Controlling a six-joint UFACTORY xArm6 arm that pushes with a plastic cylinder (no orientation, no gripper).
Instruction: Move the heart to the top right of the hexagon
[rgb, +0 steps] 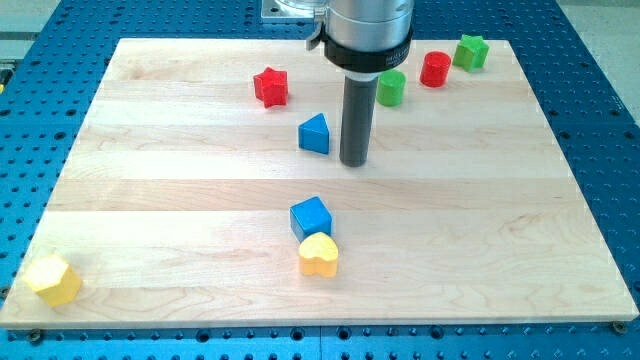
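at the bottom left corner of the wooden board (150, 200) sits the yellow hexagon (52, 279), very near the view's left edge and well apart from all other blocks. going right, the red star (270, 87) lies near the top edge, a bit left of the middle. below it and to the right is the blue triangle (314, 134). lower down, near the middle of the board and toward the bottom edge, the blue cube (311, 217) stands, and the yellow heart (318, 255) is just under it, touching it or almost touching. so the heart is far to the right of the hexagon and only a little higher than it.

my tip (353, 162) rests on the board just beside the blue triangle, on its right side, with a narrow gap between them. the tool is only a plain dark rod, it holds nothing and touches no block. the heart is well below the tip.

further right, near the top edge, come the green cylinder (391, 88), partly behind the rod, then the red cylinder (435, 69), and last the green star (471, 52) close to the top right corner.
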